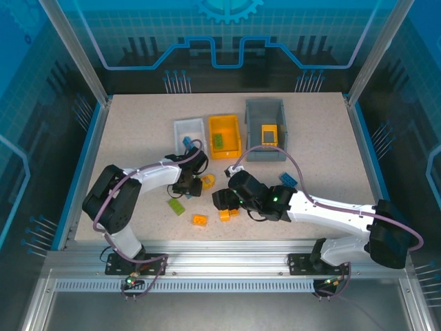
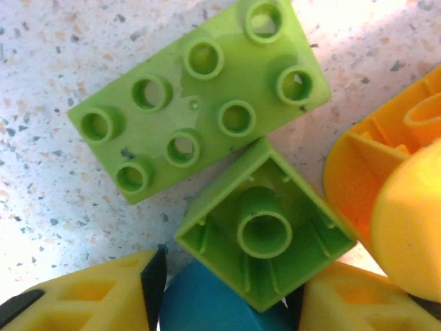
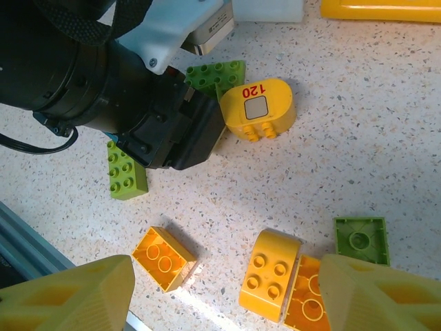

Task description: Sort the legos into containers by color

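Left wrist cam: left gripper [image 2: 231, 276] low over upside-down green square lego [image 2: 265, 231], its corner between yellow fingers [image 2: 89, 300]. Blue lump [image 2: 207, 307] sits there too, and I can't tell if it's clamped. Green eight-stud lego [image 2: 200, 103] just beside. Right gripper [image 3: 227, 272] spread wide, empty, above orange legos [image 3: 272, 276]. White bin [image 1: 189, 123], orange bin [image 1: 224, 118], grey bin [image 1: 265, 153] at back.

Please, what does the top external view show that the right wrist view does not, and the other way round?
Top external view's extras: the grey bin holding a yellow brick, and a loose blue brick. Right wrist view's extras: the number 120 on the rounded yellow brick, an upside-down green square brick, and the right hand's open yellow fingers. Shared: the left hand, an eight-stud green brick and a four-stud orange brick.
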